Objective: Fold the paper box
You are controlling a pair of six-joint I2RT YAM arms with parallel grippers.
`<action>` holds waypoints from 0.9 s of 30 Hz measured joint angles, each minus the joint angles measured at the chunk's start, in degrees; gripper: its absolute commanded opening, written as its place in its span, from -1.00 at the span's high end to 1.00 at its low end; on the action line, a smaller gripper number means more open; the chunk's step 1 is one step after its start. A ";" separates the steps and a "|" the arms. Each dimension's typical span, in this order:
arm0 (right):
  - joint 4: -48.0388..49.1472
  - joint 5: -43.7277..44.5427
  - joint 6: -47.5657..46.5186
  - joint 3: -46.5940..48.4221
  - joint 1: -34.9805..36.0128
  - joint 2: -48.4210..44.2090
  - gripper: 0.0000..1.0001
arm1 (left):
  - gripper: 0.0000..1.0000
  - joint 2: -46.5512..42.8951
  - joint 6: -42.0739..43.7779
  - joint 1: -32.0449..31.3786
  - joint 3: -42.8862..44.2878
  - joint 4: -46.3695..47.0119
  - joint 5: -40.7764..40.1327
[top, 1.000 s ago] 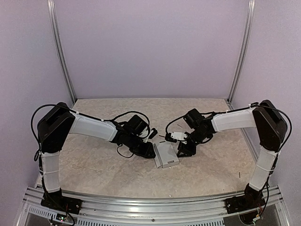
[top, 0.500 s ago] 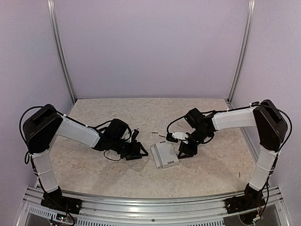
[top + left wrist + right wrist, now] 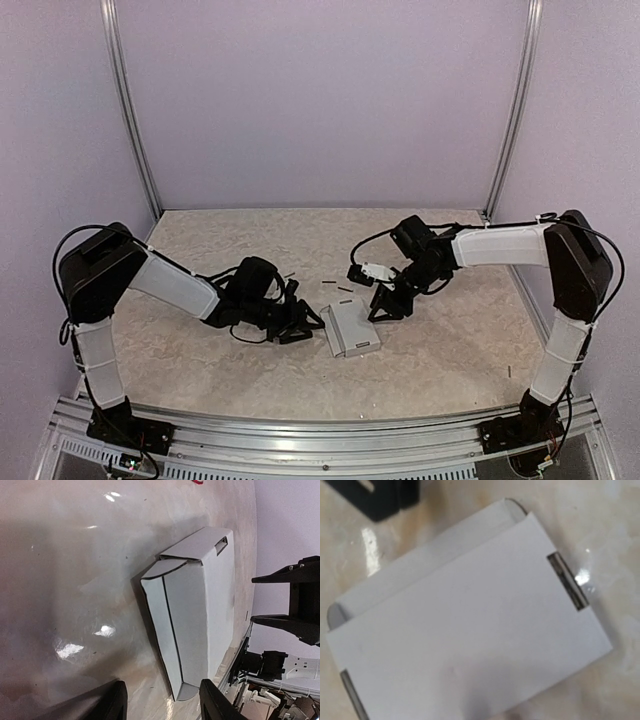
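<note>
Starting nearest the camera: the paper box [image 3: 352,330] sits flat on the table [image 3: 450,355], roughly mid-table and a touch right of centre. It already looks like a slim closed box, not a flat blank. In the right wrist view two dark slots show on its top face. In the left wrist view rounded flap edges peek out at both ends, so I'd guess the ends aren't tucked fully flush.

Just left of it is the left gripper [image 3: 303,322]. A second ago it was right up against the box's left edge. Then it backed off to the left, and now it has crept back in, near the box but not touching. Its fingers [image 3: 112,705] are spread with nothing between them, and the box lies just beyond the tips.

A bit farther back and to the right, the right gripper [image 3: 385,300] has come off the box's right side, where it was parked a second ago. It now hangs just past the far right corner. From the left wrist view its two black prongs stand apart with nothing in them.

So both claws have let go and the box holds its shape. To me the fold is basically done, maybe one last press on the ends.

Beyond that, a few tiny dark scraps [image 3: 344,289] lie on the far side.
</note>
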 measured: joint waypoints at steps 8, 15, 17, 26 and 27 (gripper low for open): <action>0.52 -0.02 1.95 -0.02 0.79 0.85 0.23 | 0.03 3.78 -0.96 -0.33 3.89 1.64 1.51; 0.72 -0.24 2.69 -0.83 1.51 2.45 0.24 | 0.08 6.29 -0.74 -0.33 6.91 1.57 3.28; 0.90 -0.44 2.99 -0.94 1.84 2.80 0.25 | 0.09 6.43 -0.50 -0.33 7.19 1.29 3.43; 1.81 -0.81 4.07 -0.94 2.93 3.21 0.29 | 0.13 5.20 2.43 -0.57 7.61 -2.67 1.49; 1.97 -0.83 4.20 -0.94 3.08 3.28 0.29 | 0.14 5.07 2.71 -0.57 7.74 -3.26 1.31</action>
